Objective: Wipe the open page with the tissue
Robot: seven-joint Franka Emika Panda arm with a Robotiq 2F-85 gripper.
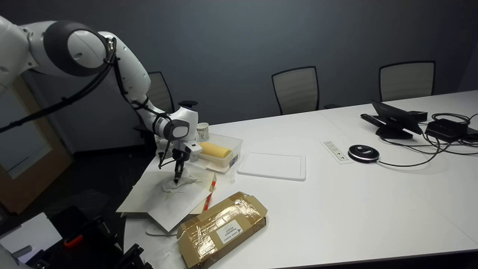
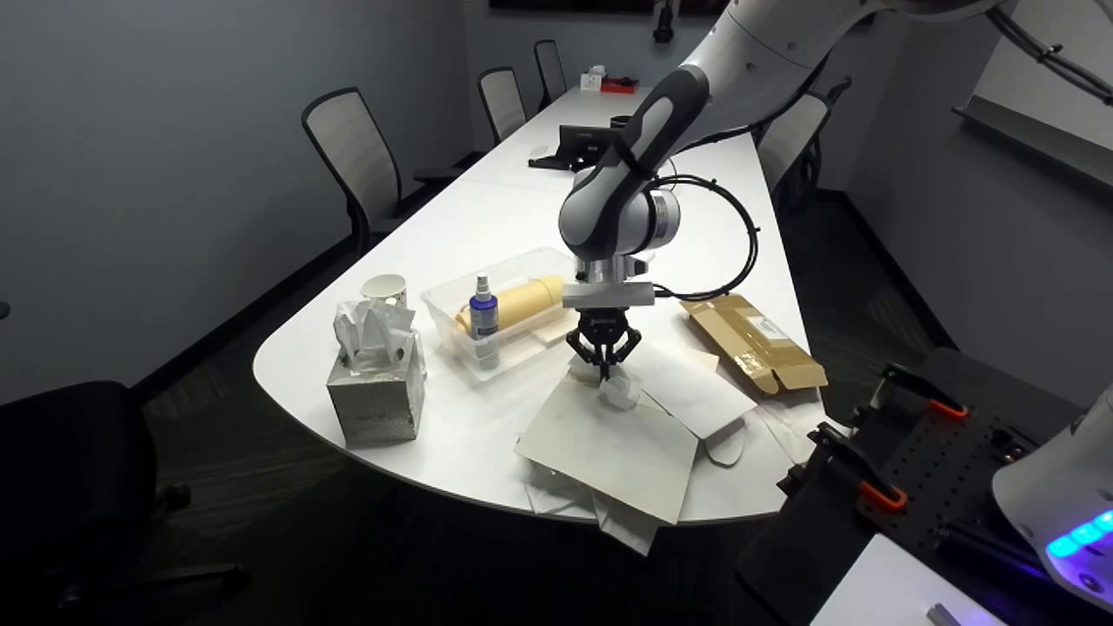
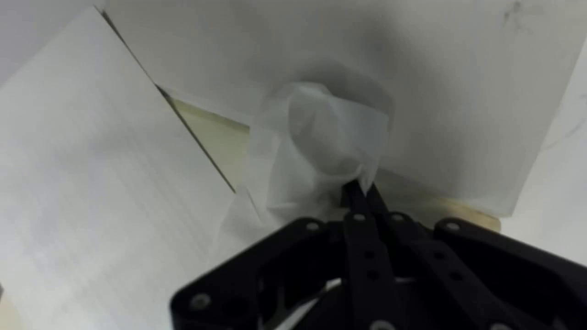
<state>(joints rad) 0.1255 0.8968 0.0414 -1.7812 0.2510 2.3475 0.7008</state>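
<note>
1. At the near end of the table (image 2: 474,426) in an exterior view, your gripper (image 2: 604,375) pinches the tissue (image 2: 620,393) over the far edge of the open page (image 2: 609,448).
2. Wiping seems the step.
3. Next, sweep lightly nearer.

Blue-grey walls (image 1: 224,45), dark floor (image 2: 252,487), tan door (image 1: 46,151). Long round-ended white table (image 1: 354,201); chairs (image 1: 297,89) alongside (most pale-backed, black-framed).

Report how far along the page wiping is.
Done: the black two-fingered pincer grips the crumpled white paper tissue. In hand: holding it over the large flat cream-white page; contact is unclear. Left: probably wiping, as small dark marks show on the page.
</note>
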